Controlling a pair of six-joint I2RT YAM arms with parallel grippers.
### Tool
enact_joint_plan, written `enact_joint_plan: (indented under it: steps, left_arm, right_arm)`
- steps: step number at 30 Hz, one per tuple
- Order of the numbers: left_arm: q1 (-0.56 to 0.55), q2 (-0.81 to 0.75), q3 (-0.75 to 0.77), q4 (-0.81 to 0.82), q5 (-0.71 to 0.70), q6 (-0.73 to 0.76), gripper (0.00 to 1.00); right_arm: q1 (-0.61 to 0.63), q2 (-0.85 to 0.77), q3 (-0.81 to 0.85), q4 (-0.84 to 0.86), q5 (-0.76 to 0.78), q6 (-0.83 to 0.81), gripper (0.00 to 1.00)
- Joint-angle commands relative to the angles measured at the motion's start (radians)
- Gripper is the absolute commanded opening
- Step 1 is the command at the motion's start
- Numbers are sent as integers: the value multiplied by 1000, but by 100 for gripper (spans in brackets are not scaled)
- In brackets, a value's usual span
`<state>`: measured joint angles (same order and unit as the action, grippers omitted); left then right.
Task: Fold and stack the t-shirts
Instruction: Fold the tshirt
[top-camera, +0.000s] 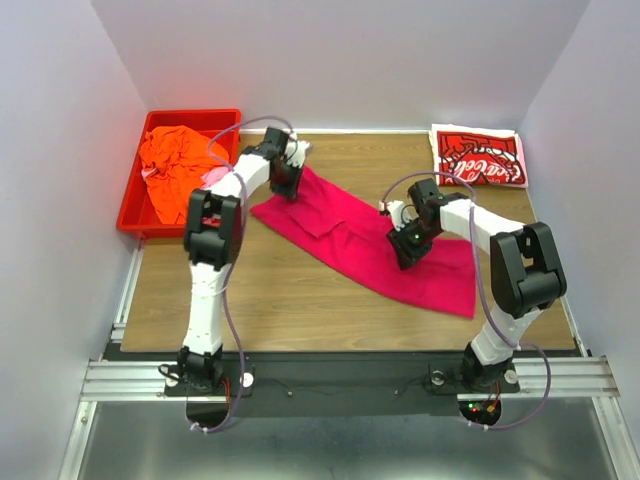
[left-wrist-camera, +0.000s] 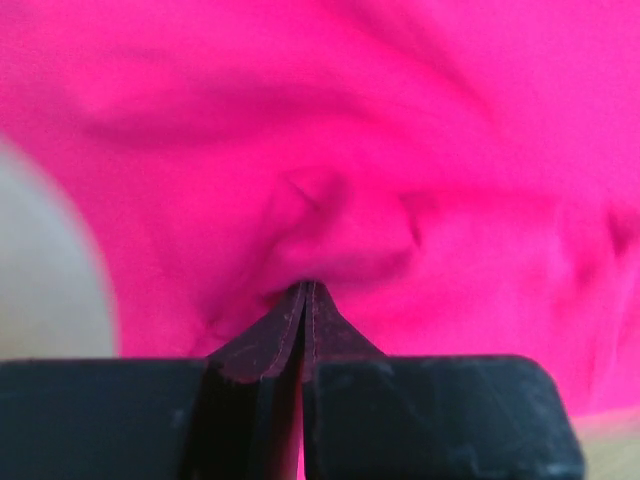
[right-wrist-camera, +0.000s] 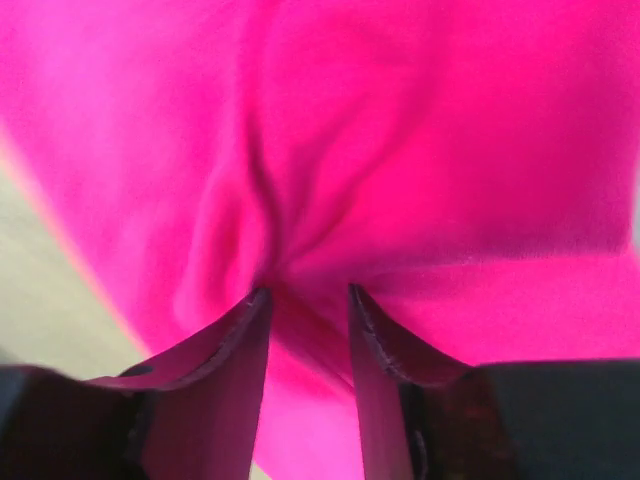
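Note:
The magenta-pink t-shirt (top-camera: 350, 240) lies spread slantwise across the middle of the wooden table. At the shirt's far left corner, my left gripper (top-camera: 285, 185) is down on the cloth. In the left wrist view that gripper (left-wrist-camera: 308, 285) has its jaws pressed together on a puckered pinch of magenta cloth (left-wrist-camera: 350, 150). My right gripper (top-camera: 405, 255) sits on the shirt's right part. Seen from the right wrist, this gripper (right-wrist-camera: 305, 290) has its jaws open over the creased magenta cloth (right-wrist-camera: 400, 150). A folded red-and-white Coca-Cola t-shirt (top-camera: 478, 157) lies at the far right corner.
A red plastic bin (top-camera: 130, 205) stands at the far left with a crumpled orange t-shirt (top-camera: 178, 170) and a bit of light pink cloth (top-camera: 213, 177) in it. White walls close in the table on three sides.

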<state>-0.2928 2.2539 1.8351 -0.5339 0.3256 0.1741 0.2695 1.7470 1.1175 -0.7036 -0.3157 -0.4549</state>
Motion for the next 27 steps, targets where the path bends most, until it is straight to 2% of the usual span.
enact_joint_plan:
  steps: [1, 3, 4, 5, 6, 8, 9, 11, 15, 19, 27]
  left_arm:
    - [7, 208, 533, -165, -71, 106, 20]
    - [9, 222, 663, -178, -68, 113, 26]
    - [9, 192, 650, -155, -51, 111, 30]
    - [9, 147, 595, -70, -48, 102, 31]
    - [7, 30, 431, -17, -31, 93, 32]
    - [6, -86, 255, 81, -10, 55, 32]
    - [4, -176, 119, 147, 21, 44, 32]
    - [-5, -252, 32, 160, 32, 1, 31]
    - [-35, -310, -147, 152, 59, -102, 24]
    - [-60, -321, -252, 153, 64, -163, 20]
    - [-77, -277, -321, 160, -26, -225, 18]
  right_arm:
    - [-13, -49, 164, -160, -224, 105, 45]
    - [-79, -60, 223, -163, -244, 120, 49]
    - [-94, -61, 255, -174, -223, 116, 50]
    - [-104, -58, 255, -181, -195, 102, 50]
    - [-104, -58, 249, -183, -169, 87, 49]
    - [-104, -55, 205, -183, -131, 44, 46]
    - [-104, -43, 187, -183, -131, 32, 45]
    - [-104, -21, 144, -178, -135, 21, 40]
    - [-102, 9, 99, -160, -138, 30, 35]
    - [-98, 20, 49, -151, -103, 24, 34]
    - [-3, 12, -94, -125, -106, 16, 33]
